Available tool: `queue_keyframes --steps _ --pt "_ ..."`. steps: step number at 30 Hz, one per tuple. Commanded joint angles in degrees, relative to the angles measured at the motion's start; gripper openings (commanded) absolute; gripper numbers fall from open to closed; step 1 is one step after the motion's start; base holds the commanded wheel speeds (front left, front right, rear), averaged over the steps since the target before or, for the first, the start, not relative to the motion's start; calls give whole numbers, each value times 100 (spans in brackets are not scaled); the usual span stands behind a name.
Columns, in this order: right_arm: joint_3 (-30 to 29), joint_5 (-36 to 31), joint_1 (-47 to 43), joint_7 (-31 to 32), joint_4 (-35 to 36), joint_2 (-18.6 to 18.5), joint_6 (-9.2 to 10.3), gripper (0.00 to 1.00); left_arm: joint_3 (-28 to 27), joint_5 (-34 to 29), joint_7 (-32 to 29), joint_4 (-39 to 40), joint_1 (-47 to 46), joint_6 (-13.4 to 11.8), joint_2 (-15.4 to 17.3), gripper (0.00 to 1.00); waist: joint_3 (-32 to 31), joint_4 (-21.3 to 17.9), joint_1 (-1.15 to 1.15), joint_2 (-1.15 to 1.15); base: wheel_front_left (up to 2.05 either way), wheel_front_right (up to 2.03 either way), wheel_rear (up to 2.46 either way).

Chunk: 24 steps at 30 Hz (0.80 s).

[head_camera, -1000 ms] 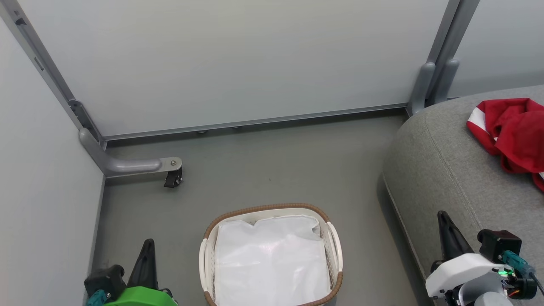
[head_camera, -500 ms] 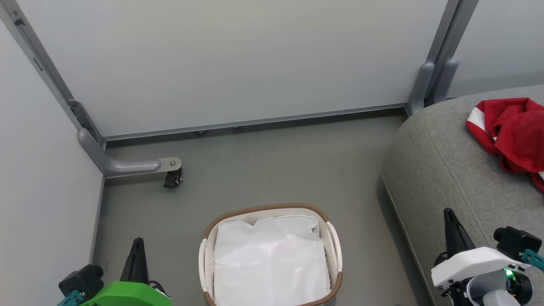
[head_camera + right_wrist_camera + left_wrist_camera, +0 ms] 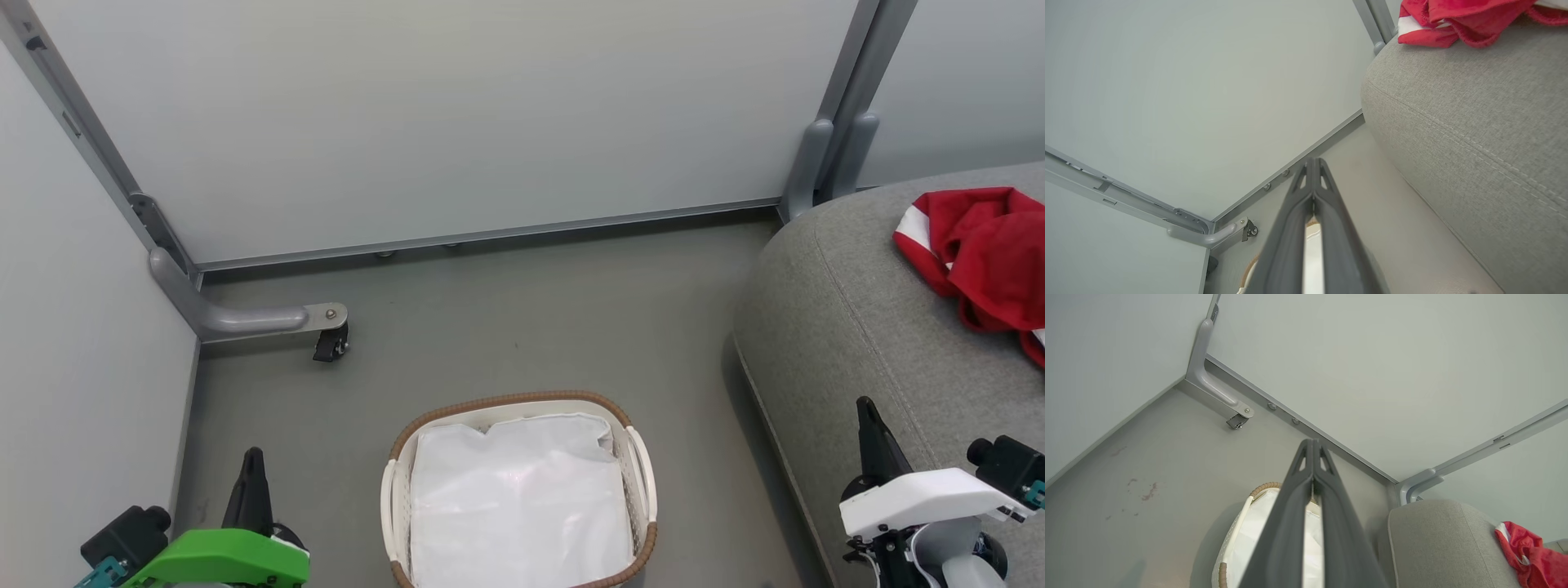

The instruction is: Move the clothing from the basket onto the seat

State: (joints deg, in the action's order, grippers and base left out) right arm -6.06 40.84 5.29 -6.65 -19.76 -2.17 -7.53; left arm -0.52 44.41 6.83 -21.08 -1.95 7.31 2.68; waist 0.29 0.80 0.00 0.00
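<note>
Grey seat (image 3: 841, 343) beneath red clothing (image 3: 992, 261)

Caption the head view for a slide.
Red clothing lies on the grey seat; the basket, white liner inside, stands on the floor.

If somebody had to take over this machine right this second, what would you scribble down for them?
Left gripper: shut, empty, low at the left of the basket.
Right gripper: shut, empty, near the seat edge.
Clothing: a red heap lying on the seat.
Basket: on the floor, white liner inside, no red fabric visible.
Done: clothing is on the seat.
Left: seemingly nothing.
</note>
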Motion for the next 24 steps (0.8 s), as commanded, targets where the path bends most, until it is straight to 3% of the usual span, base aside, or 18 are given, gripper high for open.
queue_keyframes --steps 1,24 --pt "-8 211 83 44 108 -44 2 0 -51 206 -45 102 -178 9 19 0 0 -1 0 0 0 0 0" --pt "-24 1853 102 470 273 -59 3 0 -241 1728 -477 312 -279 15 23 0 -3 -21 0 0 0 0 0"
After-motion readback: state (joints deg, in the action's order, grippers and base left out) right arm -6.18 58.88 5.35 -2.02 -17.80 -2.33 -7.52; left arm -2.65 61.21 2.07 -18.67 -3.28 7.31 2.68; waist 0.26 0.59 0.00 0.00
